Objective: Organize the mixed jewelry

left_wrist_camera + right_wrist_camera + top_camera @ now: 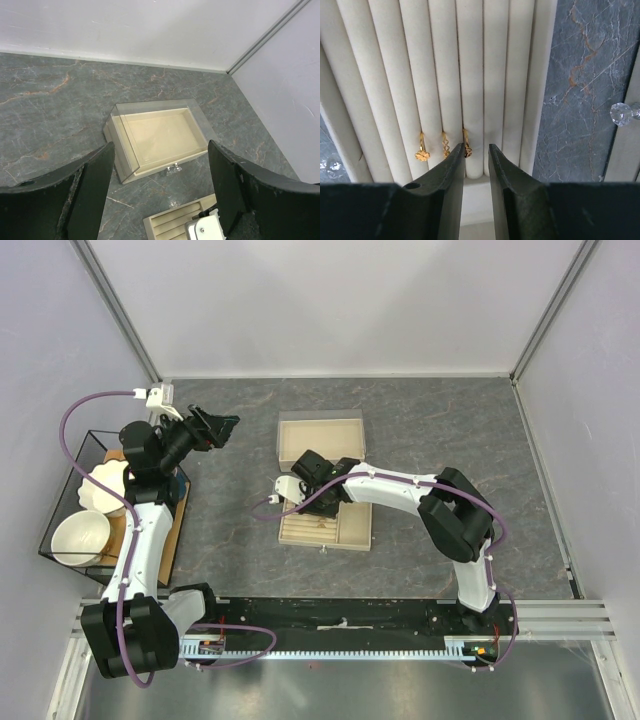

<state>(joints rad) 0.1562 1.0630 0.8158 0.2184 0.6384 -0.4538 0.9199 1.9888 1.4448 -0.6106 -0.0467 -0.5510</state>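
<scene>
Over on the far left, a black wire rack point(62, 498) sits at the edge of the bench point(450, 430), with 2 white bowls point(82, 537) in it on a wooden board point(178, 525).

Just right of that, the left arm is up off the bench and its left tool point(215, 425) hangs in the air. Its fingers point(95, 185) are spread wide with nothing between them. Its own camera looks down past them at a shallow beige box point(162, 135), which lies open and tilted against the grey stone pattern. There's a small clear knob point(173, 169) at its near edge.

At centre bench is the slotted tray point(345, 530), just in front of that beige box. The right arm reaches across from the right side and the right tool point(312, 472) is low over the tray.

The right wrist view is the close one. The tray is rows of cream padded rolls, and 3 gold rings point(445, 146) are tucked into neighbouring slots near the tray's end, side by side. The rightmost ring point(466, 149) is right at the tip of the tool's left finger point(452, 180). The 2 fingers are parted only a little, with a narrow gap, a cream roll showing through it and no ring pinched between them.

On the far right, bare stone and another clear knob point(622, 112) show at the frame edge.
</scene>
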